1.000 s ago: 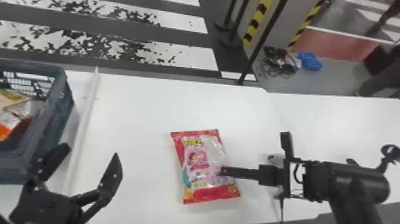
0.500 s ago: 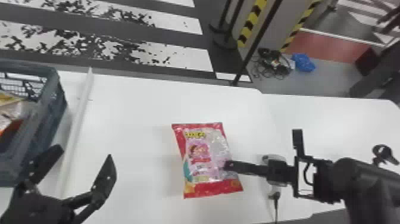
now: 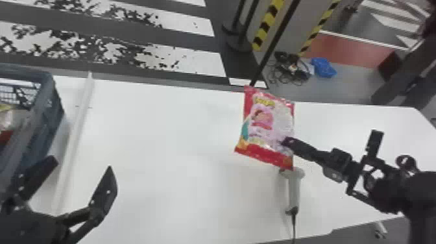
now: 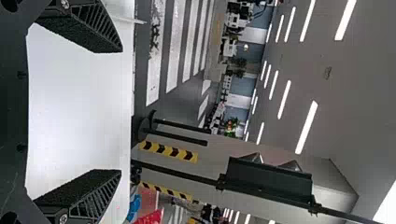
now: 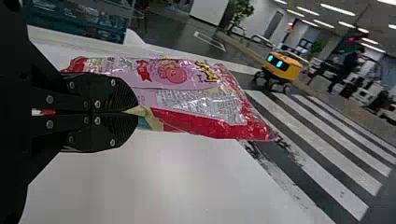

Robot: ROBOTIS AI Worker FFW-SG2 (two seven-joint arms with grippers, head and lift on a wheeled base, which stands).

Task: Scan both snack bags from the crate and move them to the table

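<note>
In the head view my right gripper (image 3: 287,141) is shut on the pink and red snack bag (image 3: 267,126), which hangs upright above the table (image 3: 162,181), its lower corner by the scanner (image 3: 293,188). In the right wrist view the fingers of the right gripper (image 5: 135,112) pinch the bag (image 5: 201,100) by its near edge. My left gripper (image 3: 84,165) stands open at the lower left, beside the crate (image 3: 48,107); the left wrist view has the left gripper (image 4: 119,112) with nothing between its fingers. Part of another bag (image 3: 14,120) lies inside the crate.
A white strip (image 3: 76,139) runs along the table just right of the crate. The scanner's cable trails toward the front edge. Beyond the far edge stand black posts and yellow-black striped posts (image 3: 267,26), with cables on the floor.
The bag, gripped by my right gripper, has moved to the right and been raised off the table; the scanner now shows below it. The left gripper shifts little against the crate.
</note>
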